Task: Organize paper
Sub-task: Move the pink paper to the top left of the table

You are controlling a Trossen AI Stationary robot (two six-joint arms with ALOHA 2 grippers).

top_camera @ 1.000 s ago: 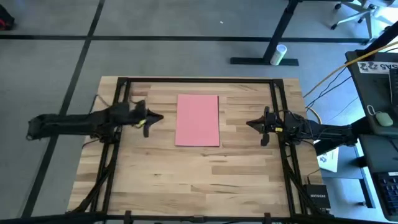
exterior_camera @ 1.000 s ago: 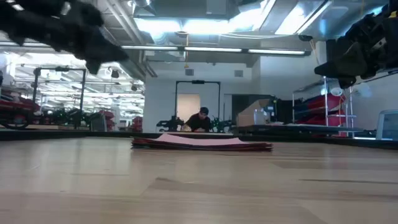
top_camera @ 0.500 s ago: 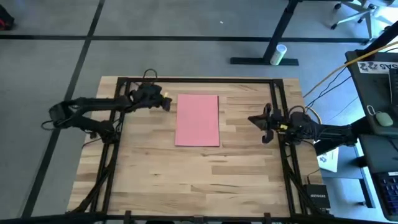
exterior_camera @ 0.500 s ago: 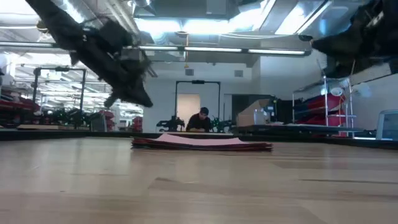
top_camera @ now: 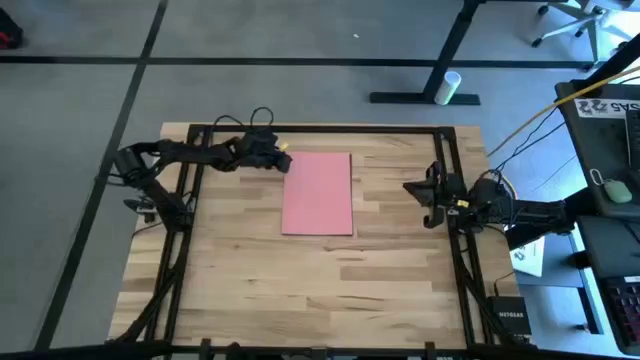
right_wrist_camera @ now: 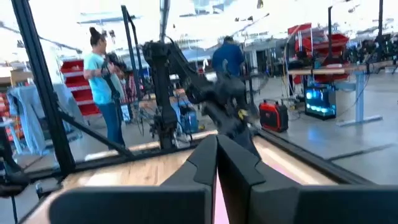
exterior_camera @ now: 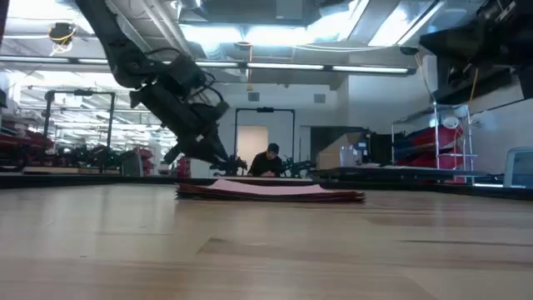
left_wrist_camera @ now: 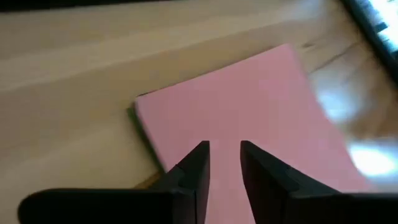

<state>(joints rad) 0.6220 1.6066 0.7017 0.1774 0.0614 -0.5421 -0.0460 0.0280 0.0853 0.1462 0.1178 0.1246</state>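
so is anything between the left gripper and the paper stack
Nothing visible. The left gripper, fingers slightly apart, hangs over a far corner of the pink top sheet, with only bare table around it. The right gripper waits off to the side.

A white cup (top_camera: 452, 84) lies on the floor (top_camera: 300, 30).

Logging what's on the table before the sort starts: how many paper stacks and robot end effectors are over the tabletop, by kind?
Paper stack, pink sheet on top, darker edges beneath: 1
End effectors: 2, left end effector at the stack's far corner, right end effector waiting at the table's right side
Total: 3
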